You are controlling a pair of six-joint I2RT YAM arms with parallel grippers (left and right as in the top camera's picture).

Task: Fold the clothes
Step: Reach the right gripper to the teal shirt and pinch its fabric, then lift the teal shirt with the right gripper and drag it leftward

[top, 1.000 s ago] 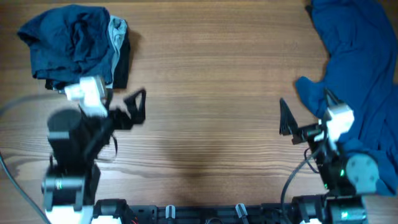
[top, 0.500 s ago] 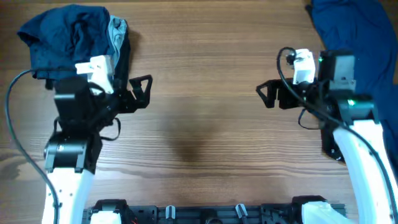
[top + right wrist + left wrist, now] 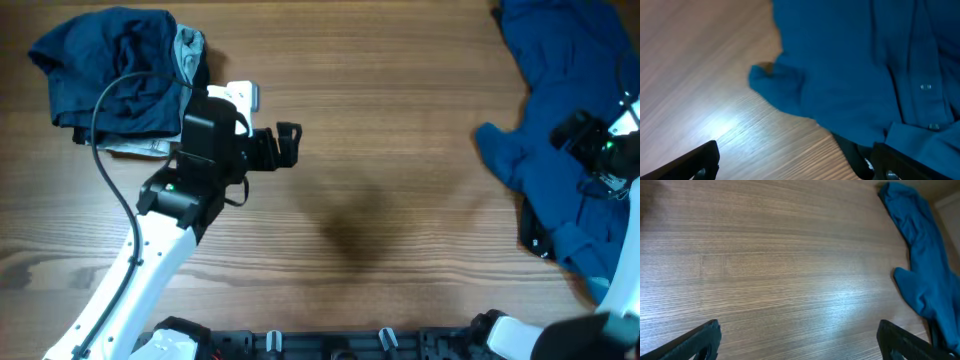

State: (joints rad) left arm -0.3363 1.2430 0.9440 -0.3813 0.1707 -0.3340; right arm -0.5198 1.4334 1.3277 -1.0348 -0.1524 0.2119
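At left, heap (image 3: 115, 70); at right, shirt (image 3: 575, 120)

Wood table (image 3: 400, 120) is warm brown with fine, darker grain streaks; the blue shirt (image 3: 570, 90) at the right edge of the frame is plain mid-blue with no print, and the right wrist view shows small pale buttons (image 3: 926, 87) on it. Upper left, the pile of clothes (image 3: 110, 70) is dark navy, with a light grey piece (image 3: 188, 48) and a black piece (image 3: 197, 112) on its right side. The left arm (image 3: 130, 290) is white lower down and black higher up, with a small green light (image 3: 170, 186); the left gripper (image 3: 287, 145) is black.
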